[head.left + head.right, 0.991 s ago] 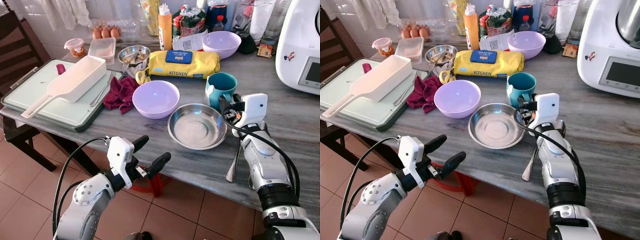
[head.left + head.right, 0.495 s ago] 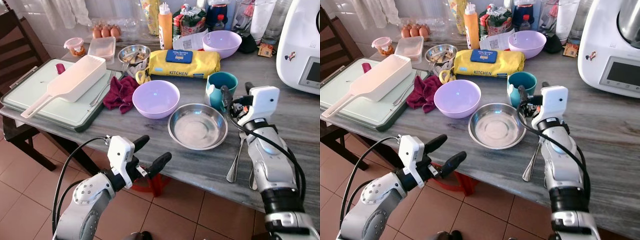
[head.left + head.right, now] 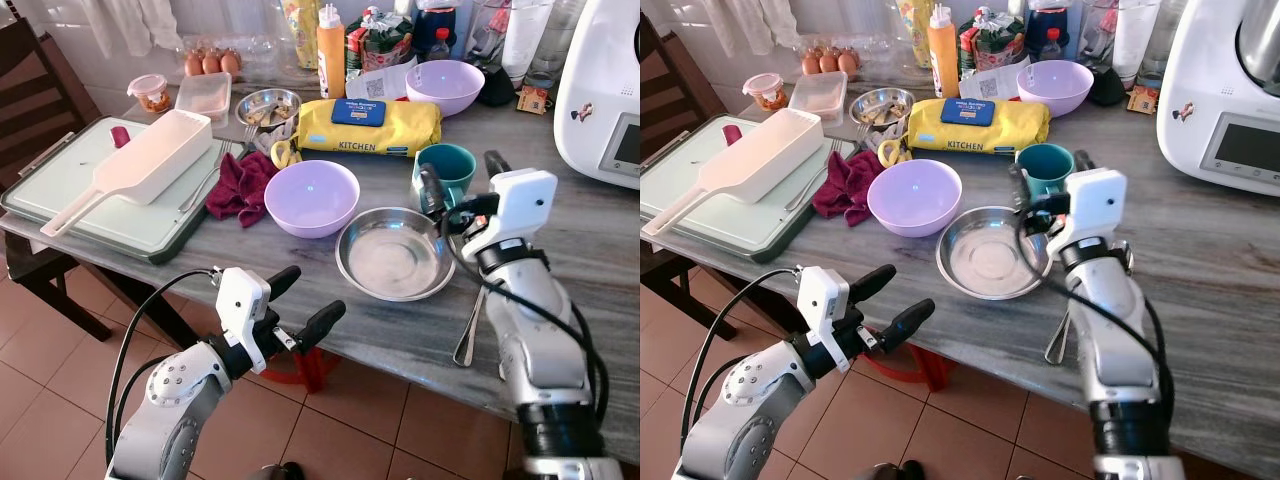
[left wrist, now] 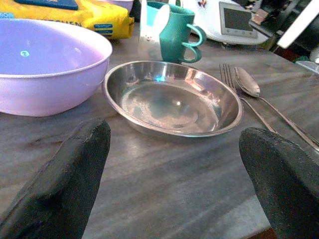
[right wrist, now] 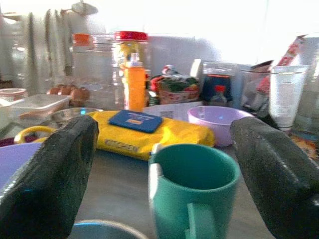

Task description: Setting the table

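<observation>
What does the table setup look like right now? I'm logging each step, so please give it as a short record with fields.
place setting: round steel plate near the grey table's front edge
cutlery: metal fork and spoon lying right of the plate
cup: teal mug behind the plate
right gripper: open, raised in front of the mug, empty
left gripper: open, just off the table's front edge, empty
nearby: lilac plastic bowl left of the plate

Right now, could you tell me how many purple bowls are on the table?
2: one purple bowl beside the steel dish, the other at the back behind the yellow packet. Clutter may hide more.
</observation>
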Robot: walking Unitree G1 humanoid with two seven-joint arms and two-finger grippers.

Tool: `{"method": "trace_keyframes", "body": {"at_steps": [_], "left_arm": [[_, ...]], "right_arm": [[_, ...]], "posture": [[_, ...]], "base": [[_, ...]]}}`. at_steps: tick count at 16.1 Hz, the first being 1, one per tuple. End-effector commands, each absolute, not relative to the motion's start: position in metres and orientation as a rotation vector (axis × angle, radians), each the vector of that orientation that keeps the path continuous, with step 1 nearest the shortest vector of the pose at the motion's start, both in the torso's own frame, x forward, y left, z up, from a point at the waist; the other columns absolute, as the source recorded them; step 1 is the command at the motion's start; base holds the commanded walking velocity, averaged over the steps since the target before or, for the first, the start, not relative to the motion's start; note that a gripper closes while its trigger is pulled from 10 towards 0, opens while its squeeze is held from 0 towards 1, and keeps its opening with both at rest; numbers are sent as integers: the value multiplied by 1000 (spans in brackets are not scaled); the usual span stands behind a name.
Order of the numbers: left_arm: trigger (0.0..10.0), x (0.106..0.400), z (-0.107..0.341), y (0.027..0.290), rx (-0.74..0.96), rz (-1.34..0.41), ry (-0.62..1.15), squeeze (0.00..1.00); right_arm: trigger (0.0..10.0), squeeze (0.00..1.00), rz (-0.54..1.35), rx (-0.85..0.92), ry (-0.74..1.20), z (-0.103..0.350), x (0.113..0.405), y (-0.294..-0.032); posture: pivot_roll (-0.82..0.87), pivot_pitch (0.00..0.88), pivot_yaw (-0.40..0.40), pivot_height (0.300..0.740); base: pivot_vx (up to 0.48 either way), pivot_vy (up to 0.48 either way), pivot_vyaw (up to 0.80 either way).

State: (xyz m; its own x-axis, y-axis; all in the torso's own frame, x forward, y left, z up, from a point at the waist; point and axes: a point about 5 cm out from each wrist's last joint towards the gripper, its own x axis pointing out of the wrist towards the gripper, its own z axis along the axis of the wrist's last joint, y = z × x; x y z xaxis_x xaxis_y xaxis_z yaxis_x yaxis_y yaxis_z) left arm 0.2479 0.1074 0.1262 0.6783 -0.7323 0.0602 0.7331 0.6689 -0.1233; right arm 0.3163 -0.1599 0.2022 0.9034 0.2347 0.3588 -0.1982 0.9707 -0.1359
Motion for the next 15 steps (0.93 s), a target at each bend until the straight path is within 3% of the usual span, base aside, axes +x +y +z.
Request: {"method": "trace_keyframes", "body": {"at_steps": [1,4,6,7,13,15], "left_arm": [[10000,249,124,110,-128,-813,-2,0],[10000,252,121,112,-112,-785,-6,0],[10000,263,122,119,-70,-671,-41,0],[10000,272,127,126,-16,-538,-80,0],[10000,281,129,127,42,-360,-122,0],[10000,281,129,123,36,-358,-123,0]], "right_arm": [[10000,1000,260,-95,-378,201,311,-152],[10000,1000,285,-82,-364,197,304,-142],[10000,1000,280,-63,-350,195,300,-136],[10000,0,280,-64,-341,193,300,-134],[10000,0,265,-86,-329,195,301,-137],[10000,0,260,-100,-331,196,301,-138]], "posture": [[-25,126,94,740],[-22,123,89,740],[-20,120,87,740],[-17,117,87,740],[-22,113,93,740],[-24,110,96,740]], "base": [[0,0,0],[0,0,0],[0,0,0],[0,0,0],[0,0,0],[0,0,800]]}}
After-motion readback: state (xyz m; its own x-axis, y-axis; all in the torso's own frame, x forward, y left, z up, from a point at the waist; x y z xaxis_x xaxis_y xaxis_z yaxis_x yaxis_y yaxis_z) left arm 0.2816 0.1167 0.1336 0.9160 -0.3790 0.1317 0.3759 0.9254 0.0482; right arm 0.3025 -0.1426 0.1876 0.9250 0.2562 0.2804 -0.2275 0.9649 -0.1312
